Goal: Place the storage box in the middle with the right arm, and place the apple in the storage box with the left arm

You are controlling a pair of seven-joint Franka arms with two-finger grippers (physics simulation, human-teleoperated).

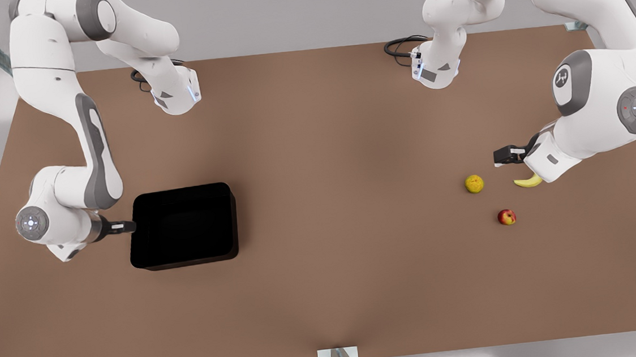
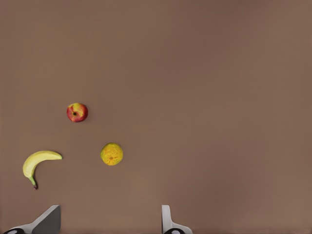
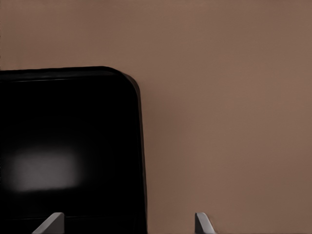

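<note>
The right gripper (image 1: 129,227), fingers (image 3: 202,223) spread apart, sits at the edge of the storage box (image 1: 184,226), straddling its near wall on the table (image 1: 320,201). The left gripper (image 1: 499,157), fingers (image 2: 168,220) likewise apart, hovers near the banana (image 1: 528,182); the apple (image 1: 506,217) lies apart from it, beyond a bumpy yellow fruit (image 1: 474,184).

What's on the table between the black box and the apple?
Nothing but bare brown table lies between the box and the apple, seen in the front view.
</note>
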